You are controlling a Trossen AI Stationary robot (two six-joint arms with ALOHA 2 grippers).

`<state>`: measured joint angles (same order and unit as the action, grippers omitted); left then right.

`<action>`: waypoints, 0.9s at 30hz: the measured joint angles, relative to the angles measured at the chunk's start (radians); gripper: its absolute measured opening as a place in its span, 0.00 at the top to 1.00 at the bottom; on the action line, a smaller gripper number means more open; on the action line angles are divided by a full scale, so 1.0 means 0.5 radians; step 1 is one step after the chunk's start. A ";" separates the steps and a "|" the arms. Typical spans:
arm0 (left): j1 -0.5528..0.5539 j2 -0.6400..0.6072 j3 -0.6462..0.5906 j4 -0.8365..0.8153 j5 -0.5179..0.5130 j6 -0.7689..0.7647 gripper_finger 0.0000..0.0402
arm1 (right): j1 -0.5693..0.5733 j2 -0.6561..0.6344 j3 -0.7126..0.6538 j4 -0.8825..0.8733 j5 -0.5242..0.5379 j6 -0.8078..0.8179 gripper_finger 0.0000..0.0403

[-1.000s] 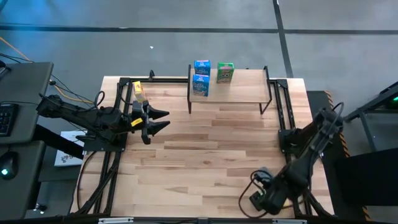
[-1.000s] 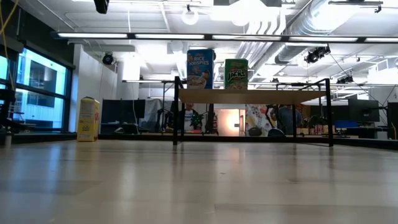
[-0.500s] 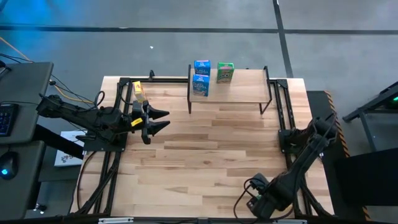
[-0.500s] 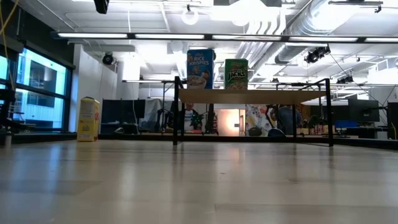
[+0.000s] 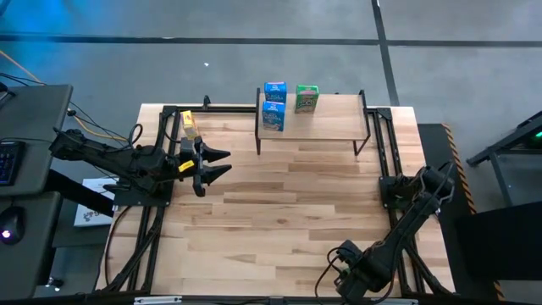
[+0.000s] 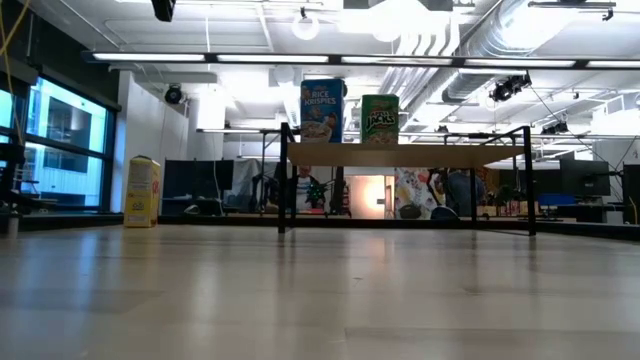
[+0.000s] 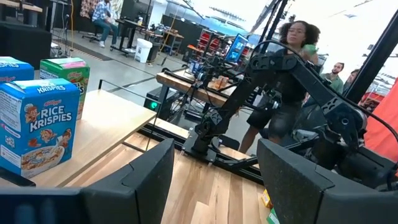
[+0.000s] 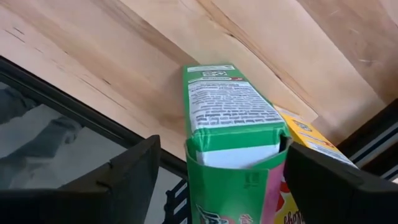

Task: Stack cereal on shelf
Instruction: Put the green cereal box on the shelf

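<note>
the right gripper (image 8: 217, 180) has its jaws spread wide, one on each side of a green box (image 8: 233, 124) and not touching it, so nothing is grasped yet; this gripper is low at the near edge of the table (image 5: 279, 203), toward its right end. the left gripper (image 5: 216, 163) is also released and empty, and it waits above the left side of the table. the green box stands at the table border, and a yellow box (image 8: 314, 146) is touching it or just beside it. on the shelf (image 5: 330, 123) there are already two blue boxes (image 5: 273, 106) and another green one (image 5: 306, 99), and a second yellow box (image 5: 189, 124) stands at the far left corner. the danger i see: if the jaws close off centre, a finger may catch the yellow neighbour too, or push the green box over the edge. the top flap of the green box looks a little open, so a hard squeeze may crush it. a weak hold could also let it tilt during the long way to the shelf.
</note>
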<state>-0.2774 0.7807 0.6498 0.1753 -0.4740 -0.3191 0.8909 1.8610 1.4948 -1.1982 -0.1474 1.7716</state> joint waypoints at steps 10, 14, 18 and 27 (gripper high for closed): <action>0.000 0.000 0.000 -0.009 -0.001 0.020 0.45 | 0.000 -0.001 0.000 -0.016 0.001 -0.018 0.42; 0.000 0.000 0.000 -0.032 -0.002 0.034 0.45 | -0.001 -0.001 0.000 -0.018 0.002 -0.051 0.49; 0.000 0.000 0.000 -0.043 -0.003 0.034 0.45 | -0.004 -0.001 0.001 -0.015 0.002 -0.107 0.55; 0.000 0.000 0.000 -0.043 -0.013 0.033 0.45 | -0.104 -0.002 0.145 -0.014 0.134 -0.591 0.71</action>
<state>-0.2772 0.7807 0.6498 0.1539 -0.4805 -0.3024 0.8388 1.8599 1.5671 -1.2054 -0.0805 1.4760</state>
